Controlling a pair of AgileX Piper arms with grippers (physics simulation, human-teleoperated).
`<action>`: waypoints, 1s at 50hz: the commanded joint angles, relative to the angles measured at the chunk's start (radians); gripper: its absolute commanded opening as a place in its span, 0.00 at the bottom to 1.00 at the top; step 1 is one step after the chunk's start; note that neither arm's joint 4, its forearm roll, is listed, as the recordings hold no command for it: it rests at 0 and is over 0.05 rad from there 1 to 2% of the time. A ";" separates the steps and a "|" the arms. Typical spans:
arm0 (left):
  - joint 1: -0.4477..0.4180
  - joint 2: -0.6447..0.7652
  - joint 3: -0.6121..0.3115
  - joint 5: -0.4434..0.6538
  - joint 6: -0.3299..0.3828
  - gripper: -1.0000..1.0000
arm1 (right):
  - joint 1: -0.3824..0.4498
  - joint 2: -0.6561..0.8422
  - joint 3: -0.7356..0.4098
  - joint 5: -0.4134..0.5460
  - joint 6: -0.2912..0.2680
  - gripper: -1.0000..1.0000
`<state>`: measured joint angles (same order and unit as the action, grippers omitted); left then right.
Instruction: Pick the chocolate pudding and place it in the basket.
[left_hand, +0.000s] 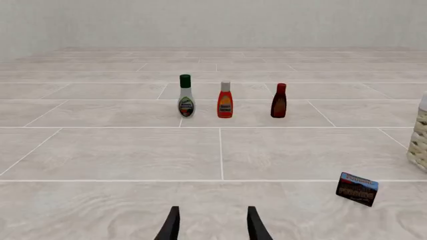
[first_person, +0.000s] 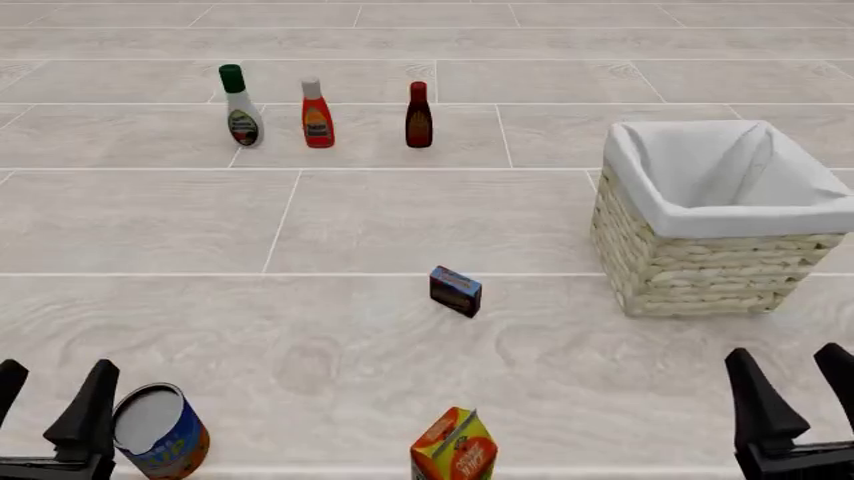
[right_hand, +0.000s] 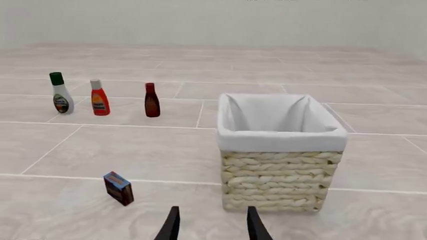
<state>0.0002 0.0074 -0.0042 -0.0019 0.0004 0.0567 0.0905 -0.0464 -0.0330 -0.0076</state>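
The chocolate pudding (first_person: 455, 290) is a small dark blue and brown carton standing on the table's middle, left of the basket. It also shows in the left wrist view (left_hand: 357, 189) and the right wrist view (right_hand: 119, 188). The basket (first_person: 694, 270) of pale wicker with a white lining stands at the right, and is seen in the right wrist view (right_hand: 280, 170) and at the edge of the left wrist view (left_hand: 420, 142). My left gripper (first_person: 47, 400) is open and empty at the near left. My right gripper (first_person: 797, 385) is open and empty at the near right, in front of the basket.
Three bottles stand in a row at the far left: a white one with a green cap (first_person: 242, 108), a red one (first_person: 316, 115) and a dark brown one (first_person: 419, 117). An open tin can (first_person: 158, 432) stands by my left gripper. An orange-and-green juice carton (first_person: 454, 447) stands at the near edge.
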 joint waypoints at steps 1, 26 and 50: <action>0.000 0.000 0.000 0.000 0.000 1.00 | 0.032 0.094 -0.023 -0.068 -0.014 1.00; 0.000 0.000 0.000 0.000 0.000 1.00 | 0.132 0.241 -0.080 -0.155 -0.039 1.00; 0.000 0.000 0.000 0.000 0.000 1.00 | 0.210 0.511 -0.170 -0.281 -0.003 1.00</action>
<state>0.0002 0.0075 -0.0043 -0.0019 0.0003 0.2317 0.4970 -0.1816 -0.2629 -0.0209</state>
